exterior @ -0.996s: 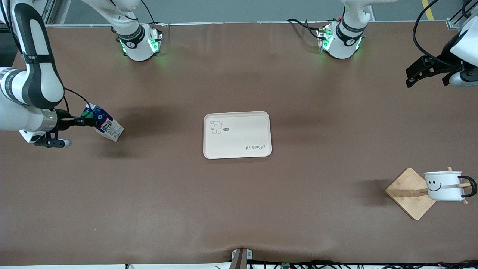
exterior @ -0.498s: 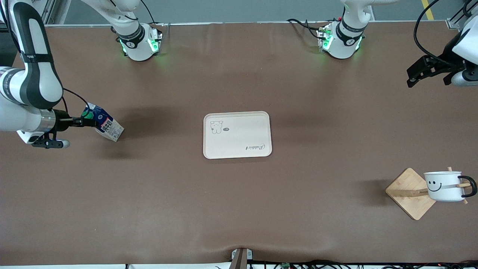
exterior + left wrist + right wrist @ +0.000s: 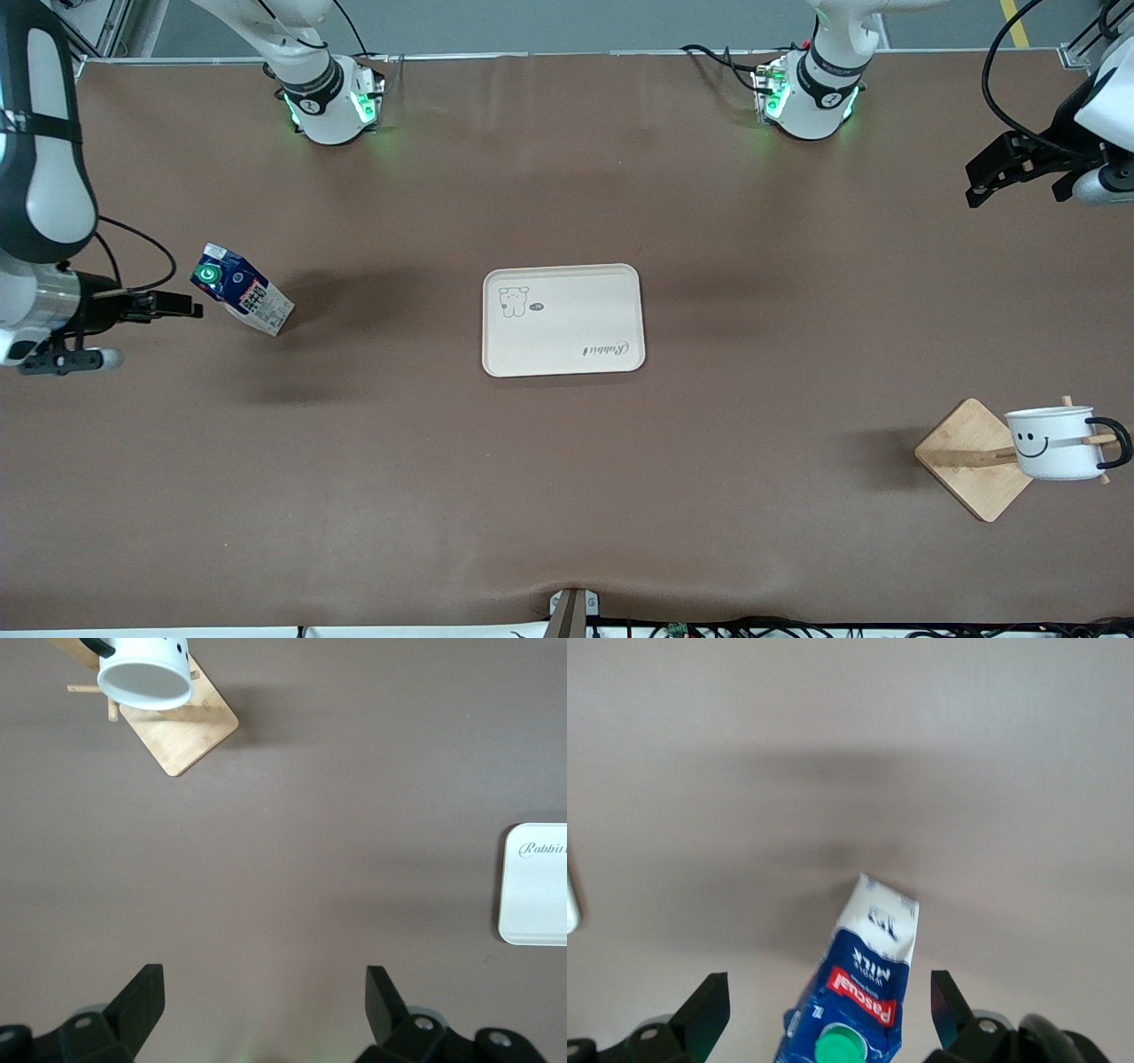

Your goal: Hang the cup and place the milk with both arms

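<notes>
The milk stands on the table toward the right arm's end, free; the right gripper is just beside it, fingers apart. The cup hangs on the wooden rack. The left gripper waits, fingers apart.

Even overhead light, soft shadows

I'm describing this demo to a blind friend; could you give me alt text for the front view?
On a brown table, a blue milk carton stands beside the open right gripper, apart from it, toward the right arm's end. A cream tray lies mid-table, and a smiley cup hangs on a wooden rack toward the left arm's end, where the open left gripper waits in the air.
</notes>
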`<state>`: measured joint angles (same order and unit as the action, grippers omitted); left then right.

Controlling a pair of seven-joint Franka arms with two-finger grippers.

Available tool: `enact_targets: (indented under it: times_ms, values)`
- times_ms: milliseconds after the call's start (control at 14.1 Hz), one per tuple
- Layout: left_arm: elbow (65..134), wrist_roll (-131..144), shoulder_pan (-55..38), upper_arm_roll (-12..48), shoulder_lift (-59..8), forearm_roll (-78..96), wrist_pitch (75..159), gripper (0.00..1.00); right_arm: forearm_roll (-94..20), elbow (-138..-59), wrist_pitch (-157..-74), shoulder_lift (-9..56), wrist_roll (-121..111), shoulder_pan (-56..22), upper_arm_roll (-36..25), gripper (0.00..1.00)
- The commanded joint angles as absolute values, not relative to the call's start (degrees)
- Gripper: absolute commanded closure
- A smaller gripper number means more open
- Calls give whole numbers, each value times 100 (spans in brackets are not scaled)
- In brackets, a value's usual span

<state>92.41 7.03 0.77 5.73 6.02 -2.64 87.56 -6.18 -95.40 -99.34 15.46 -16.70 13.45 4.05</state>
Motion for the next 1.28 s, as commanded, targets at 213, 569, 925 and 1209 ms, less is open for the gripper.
enact_targets:
  times_ms: [213, 569, 925, 1209]
  values:
    - [9272, 765, 105, 598, 729, -185, 8675, 0, -739, -7396, -9159, 1609, -2259, 792, 396, 0]
    - [9272, 765, 105, 589, 756, -185, 8526, 0, -677, -6802, -7649, 925, -1105, 571, 378, 0]
    - [9360, 756, 114, 589, 853, -158, 8569, 0, -353, -7705, -7136, -94, -88, 571, 352, 0]
    - [9492, 756, 114, 589, 870, -149, 8665, 0, -237, -8384, -7268, -474, -359, 764, 343, 0]
